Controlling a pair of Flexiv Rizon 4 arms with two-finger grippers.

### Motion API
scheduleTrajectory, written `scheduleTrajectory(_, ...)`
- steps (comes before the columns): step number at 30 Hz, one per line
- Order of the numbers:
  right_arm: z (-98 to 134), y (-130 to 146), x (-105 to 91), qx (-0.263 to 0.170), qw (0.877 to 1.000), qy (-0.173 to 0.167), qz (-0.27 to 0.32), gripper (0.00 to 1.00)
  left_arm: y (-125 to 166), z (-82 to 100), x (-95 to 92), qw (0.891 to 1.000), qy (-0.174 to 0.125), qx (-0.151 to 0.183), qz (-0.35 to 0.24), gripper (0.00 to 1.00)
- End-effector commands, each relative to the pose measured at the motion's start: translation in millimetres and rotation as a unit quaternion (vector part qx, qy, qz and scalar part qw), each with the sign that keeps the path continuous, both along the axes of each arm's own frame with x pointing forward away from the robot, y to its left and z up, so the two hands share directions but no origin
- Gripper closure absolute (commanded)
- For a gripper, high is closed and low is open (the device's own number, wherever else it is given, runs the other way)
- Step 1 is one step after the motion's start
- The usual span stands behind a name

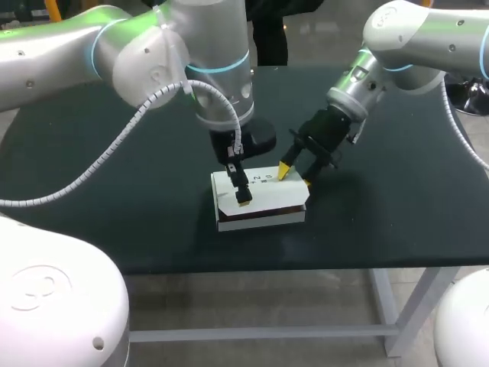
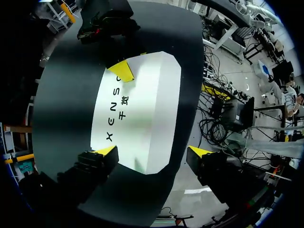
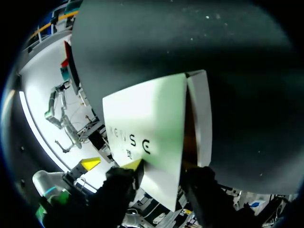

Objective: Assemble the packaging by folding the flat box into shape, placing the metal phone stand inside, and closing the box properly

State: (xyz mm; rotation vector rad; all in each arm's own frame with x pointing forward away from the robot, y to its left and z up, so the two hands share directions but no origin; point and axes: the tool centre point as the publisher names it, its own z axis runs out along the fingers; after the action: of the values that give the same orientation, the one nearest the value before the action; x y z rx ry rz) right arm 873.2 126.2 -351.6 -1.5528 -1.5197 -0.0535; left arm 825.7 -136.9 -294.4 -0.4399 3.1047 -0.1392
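The white box (image 1: 260,200) lies near the table's front edge, its printed lid (image 2: 142,109) lowered over it with a dark gap showing under the lid edge (image 3: 189,137). My left gripper (image 1: 239,187) hangs over the box's left end, open wide; one fingertip (image 2: 107,151) is above the lid and the other stands past the box's front edge. My right gripper (image 1: 295,176) is at the back right corner, open, its fingers straddling the lid's edge (image 3: 161,166), with one yellow fingertip (image 2: 122,71) on the lid. No phone stand is visible.
The dark table (image 1: 397,191) stretches bare to either side of the box. The table's front edge (image 1: 306,267) runs just a little in front of the box. Both arms crowd the space above the box.
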Motion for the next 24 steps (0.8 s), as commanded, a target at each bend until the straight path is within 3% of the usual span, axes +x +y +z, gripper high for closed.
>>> scheduleTrajectory(1, -0.8, -1.0, 0.5, 0.000, 1.000, 0.001, 0.001, 0.51, -0.2, -9.1, -2.4, 1.000, -0.005, -0.013, 0.000, 0.00)
scheduleTrajectory(5, -0.8, -1.0, 0.5, 0.000, 1.000, 0.001, 0.001, 0.51, -1.7, -16.5, 0.2, 1.000, -0.006, -0.029, -0.002, 0.00)
scheduleTrajectory(24, -0.8, -1.0, 0.5, 0.000, 1.000, 0.001, 0.001, 0.53, -5.2, -31.4, 12.1, 1.000, -0.014, -0.025, 0.011, 0.04)
